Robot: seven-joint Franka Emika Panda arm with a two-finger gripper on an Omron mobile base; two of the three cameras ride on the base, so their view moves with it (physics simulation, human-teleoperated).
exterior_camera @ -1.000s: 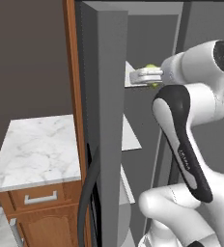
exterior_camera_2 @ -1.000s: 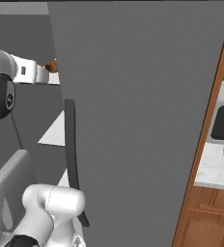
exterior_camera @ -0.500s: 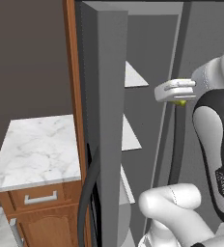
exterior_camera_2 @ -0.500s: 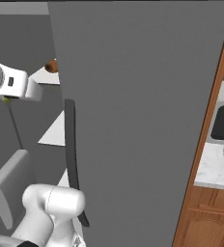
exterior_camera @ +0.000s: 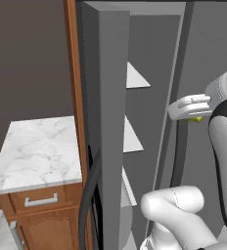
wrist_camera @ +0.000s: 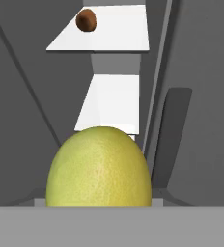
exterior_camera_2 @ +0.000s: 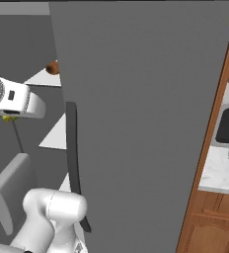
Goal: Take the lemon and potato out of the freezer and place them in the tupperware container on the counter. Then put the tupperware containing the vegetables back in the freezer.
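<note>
Gripper (exterior_camera: 197, 117): jaws part-open, closed around the lemon (wrist_camera: 99, 167). Since a second ago: withdrawn from the upper shelf level of the freezer (exterior_camera: 149, 73), now lower, outside its opening. Hand tilted downward, pointing back into the freezer. Potato (wrist_camera: 86, 20): on the freezer's upper white shelf (wrist_camera: 119, 31). Counter (exterior_camera: 37, 151): left of the freezer.

I count one lemon (wrist_camera: 99, 167), one potato (wrist_camera: 86, 20) on the top freezer (exterior_camera: 110, 73) shelf, three white shelves in that freezer, one marble counter (exterior_camera: 37, 149) left of the freezer, two dark door handles (exterior_camera_2: 75, 163).
</note>
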